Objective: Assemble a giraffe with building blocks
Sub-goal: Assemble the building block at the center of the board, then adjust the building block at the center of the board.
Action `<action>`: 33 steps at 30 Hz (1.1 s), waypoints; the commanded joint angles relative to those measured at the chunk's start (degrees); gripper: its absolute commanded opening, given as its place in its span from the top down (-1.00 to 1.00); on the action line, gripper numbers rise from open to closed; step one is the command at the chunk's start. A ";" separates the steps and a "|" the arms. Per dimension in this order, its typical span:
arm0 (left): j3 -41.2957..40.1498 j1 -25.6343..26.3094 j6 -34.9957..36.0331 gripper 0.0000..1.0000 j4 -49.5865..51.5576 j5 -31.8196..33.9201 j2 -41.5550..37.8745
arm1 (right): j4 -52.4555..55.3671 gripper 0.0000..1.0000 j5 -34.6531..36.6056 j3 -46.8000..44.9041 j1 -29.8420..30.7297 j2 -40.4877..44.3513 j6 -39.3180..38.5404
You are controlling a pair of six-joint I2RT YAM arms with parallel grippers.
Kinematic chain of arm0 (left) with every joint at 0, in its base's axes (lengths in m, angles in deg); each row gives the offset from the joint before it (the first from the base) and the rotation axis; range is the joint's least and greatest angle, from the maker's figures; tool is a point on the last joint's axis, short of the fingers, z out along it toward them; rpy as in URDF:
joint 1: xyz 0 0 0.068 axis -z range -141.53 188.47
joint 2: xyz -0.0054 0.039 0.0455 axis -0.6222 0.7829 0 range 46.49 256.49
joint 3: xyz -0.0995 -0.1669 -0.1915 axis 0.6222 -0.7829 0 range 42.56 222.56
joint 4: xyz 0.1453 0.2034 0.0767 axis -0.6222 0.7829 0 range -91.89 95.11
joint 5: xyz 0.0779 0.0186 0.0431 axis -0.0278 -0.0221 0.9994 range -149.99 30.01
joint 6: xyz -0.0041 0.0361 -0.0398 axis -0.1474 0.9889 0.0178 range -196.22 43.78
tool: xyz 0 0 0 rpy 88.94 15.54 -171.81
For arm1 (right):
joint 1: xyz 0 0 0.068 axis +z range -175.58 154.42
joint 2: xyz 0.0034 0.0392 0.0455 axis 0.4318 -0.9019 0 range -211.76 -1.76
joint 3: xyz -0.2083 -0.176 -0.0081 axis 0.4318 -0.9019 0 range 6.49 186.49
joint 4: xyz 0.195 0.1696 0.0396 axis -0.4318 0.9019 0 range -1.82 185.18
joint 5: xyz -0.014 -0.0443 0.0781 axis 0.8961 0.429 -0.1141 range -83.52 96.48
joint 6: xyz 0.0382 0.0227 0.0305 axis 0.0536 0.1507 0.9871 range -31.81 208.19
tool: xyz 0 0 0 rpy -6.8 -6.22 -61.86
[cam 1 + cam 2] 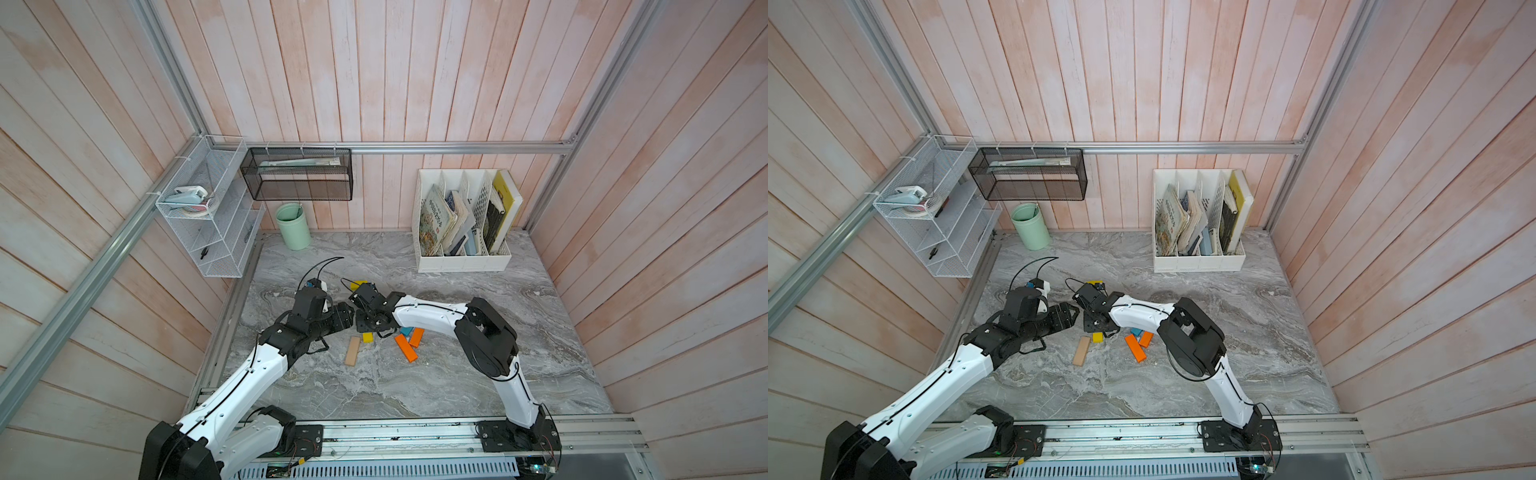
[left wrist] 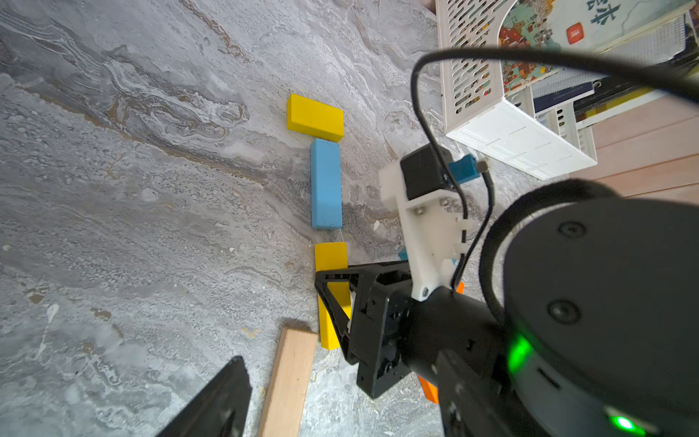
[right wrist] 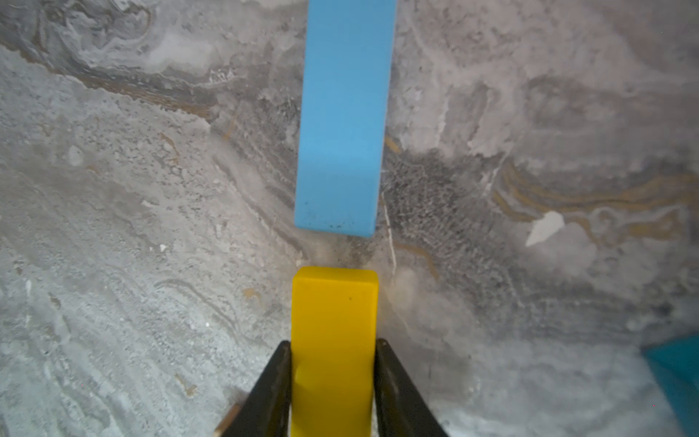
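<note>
Finding: my right hand (image 3: pixel 333 343) pinches the yellow bar (image 3: pixel 334 302) by its sides, apparently to line it end-on with the blue bar (image 3: pixel 344 113), a small gap between them, as neck.

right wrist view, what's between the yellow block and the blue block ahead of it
Nothing but a short bare strip of marble tabletop; yellow block and blue block lie end to end, not touching. The right wrist view shows it.
</note>
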 commanded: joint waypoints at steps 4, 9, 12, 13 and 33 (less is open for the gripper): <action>1.32 -0.06 -0.24 -0.62 0.07 0.08 -0.11 | 3.01 -0.05 1.38 0.22 0.13 0.17 -0.80; 0.38 -0.06 -1.04 -0.63 -2.58 -0.34 1.47 | 3.22 -0.23 0.91 0.29 0.53 2.26 -3.25; 0.60 -0.13 -1.18 -0.63 -6.13 -1.37 6.97 | 1.61 -0.23 3.11 -2.31 0.77 8.38 -5.06; 1.83 -0.14 -1.02 -0.62 -6.52 -1.23 9.82 | 1.03 -0.23 4.05 -3.66 0.70 10.94 -5.22; 17.93 -10.03 -3.77 1.00 -17.52 -18.62 43.95 | -19.88 1.00 -31.82 -12.75 -18.88 8.05 -11.18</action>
